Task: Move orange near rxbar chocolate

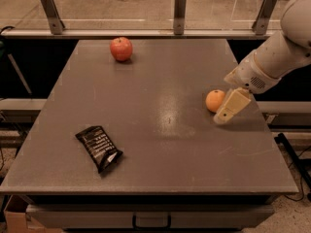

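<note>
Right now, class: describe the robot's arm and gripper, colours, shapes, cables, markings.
The arm is a thick, rounded white shell with a speckled patch near the wrist. The gripper, just beside the orange, is blocky cream-yellow. No cables visible.

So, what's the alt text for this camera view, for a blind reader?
The robot arm's gripper hangs just beside the orange on the right of a gray table; the black rxbar chocolate lies front left, a red apple at the back.
</note>
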